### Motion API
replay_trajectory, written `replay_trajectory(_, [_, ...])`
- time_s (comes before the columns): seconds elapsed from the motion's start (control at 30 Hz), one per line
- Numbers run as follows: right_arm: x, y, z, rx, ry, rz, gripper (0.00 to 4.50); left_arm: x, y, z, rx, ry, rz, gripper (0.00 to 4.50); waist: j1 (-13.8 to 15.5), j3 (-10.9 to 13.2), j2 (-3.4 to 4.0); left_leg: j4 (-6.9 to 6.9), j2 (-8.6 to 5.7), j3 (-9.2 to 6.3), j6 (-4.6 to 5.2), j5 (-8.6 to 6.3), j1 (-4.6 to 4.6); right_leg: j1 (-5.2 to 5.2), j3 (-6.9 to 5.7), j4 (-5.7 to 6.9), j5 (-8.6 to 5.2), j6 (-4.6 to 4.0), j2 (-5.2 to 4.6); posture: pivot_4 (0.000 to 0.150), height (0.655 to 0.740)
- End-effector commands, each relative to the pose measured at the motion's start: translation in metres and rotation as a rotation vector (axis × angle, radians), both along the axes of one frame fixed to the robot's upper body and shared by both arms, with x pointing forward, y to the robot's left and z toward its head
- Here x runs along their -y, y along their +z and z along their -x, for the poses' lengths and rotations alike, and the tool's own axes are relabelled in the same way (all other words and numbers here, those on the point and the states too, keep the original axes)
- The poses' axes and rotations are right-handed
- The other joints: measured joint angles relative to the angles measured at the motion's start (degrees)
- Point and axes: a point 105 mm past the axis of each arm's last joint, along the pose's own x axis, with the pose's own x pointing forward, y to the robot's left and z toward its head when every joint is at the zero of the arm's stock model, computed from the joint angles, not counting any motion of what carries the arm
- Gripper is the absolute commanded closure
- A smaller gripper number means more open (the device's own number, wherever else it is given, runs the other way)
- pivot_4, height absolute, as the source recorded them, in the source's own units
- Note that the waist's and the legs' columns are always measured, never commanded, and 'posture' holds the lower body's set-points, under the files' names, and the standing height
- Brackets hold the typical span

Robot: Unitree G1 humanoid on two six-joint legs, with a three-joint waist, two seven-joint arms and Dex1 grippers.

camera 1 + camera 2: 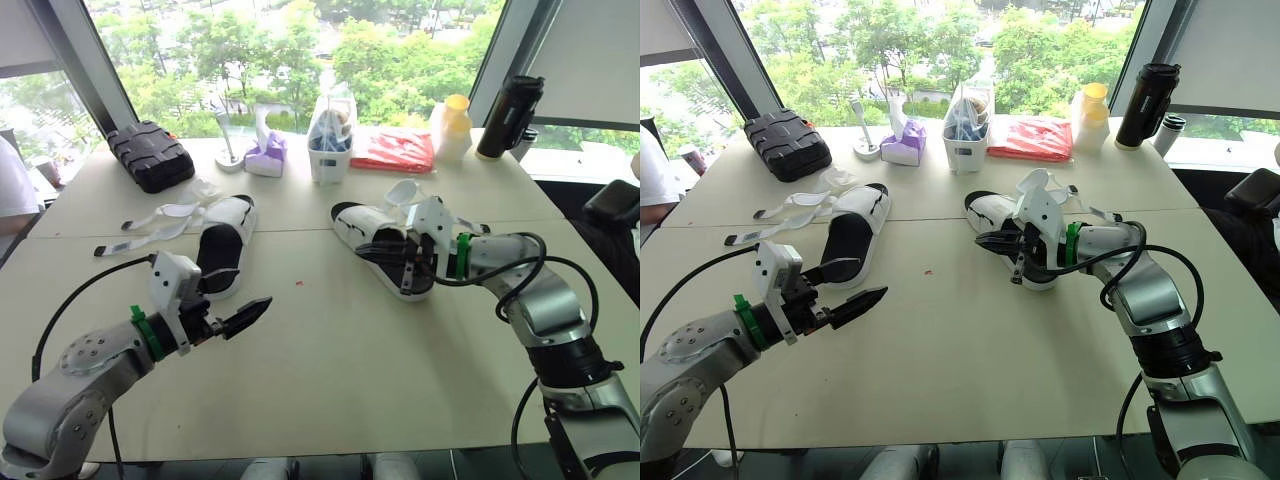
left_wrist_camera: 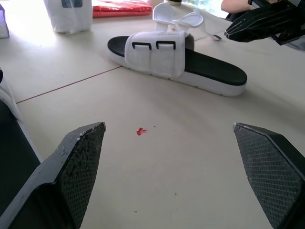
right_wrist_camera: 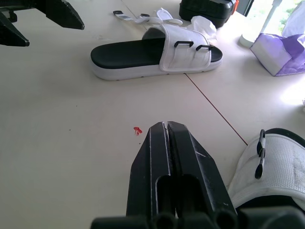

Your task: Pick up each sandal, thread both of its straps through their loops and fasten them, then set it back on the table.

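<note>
1. Left sandal lies flat on the table in front of your left arm. Its loose straps trail out over the tabletop on its outer side.
2. Right sandal is flat on the table too, to the right of the first. Its band shows two empty black loops, and its white straps are curled at the far end.
3. Your left gripper hangs low over bare table near the left sandal, fingers spread wide, nothing between them.
4. Your right gripper has its fingers pressed together on nothing. It sits just beside the right sandal's band, tips out over bare table.
5. A small red speck marks the table between the grippers.
6. Containers along the far edge:
   - white tub, stuffed with a clear bag and bluish bits you cannot make out
   - purple tissue box, a tissue standing out of it
   - black case, lid down
   - yellow-capped bottle
   - black flask
</note>
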Motion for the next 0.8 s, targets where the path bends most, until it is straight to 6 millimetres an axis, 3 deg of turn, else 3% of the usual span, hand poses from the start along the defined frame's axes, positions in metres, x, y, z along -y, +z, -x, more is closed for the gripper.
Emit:
replay_trajectory(0.03, [0.0006, 0.0197, 0.0020, 0.070, 0.009, -0.017, 4.50, -0.0020, 0.0114, -0.0010, 0.050, 0.015, 0.006, 0.03, 0.0, 0.0, 0.00, 0.00, 0.00, 0.00, 0.00, 0.00, 0.00, 0.00, 0.00, 0.00, 0.00, 0.00, 0.00, 0.150, 0.7400])
replay_trajectory(0.8, [-0.0017, 0.0179, 0.0028, 0.070, 0.010, -0.021, 4.50, 0.0000, 0.0143, 0.0015, 0.044, -0.002, 0.019, 0.03, 0.0, 0.0, 0.00, 0.00, 0.00, 0.01, 0.00, 0.00, 0.00, 0.00, 0.00, 0.00, 0.00, 0.00, 0.00, 0.150, 0.7400])
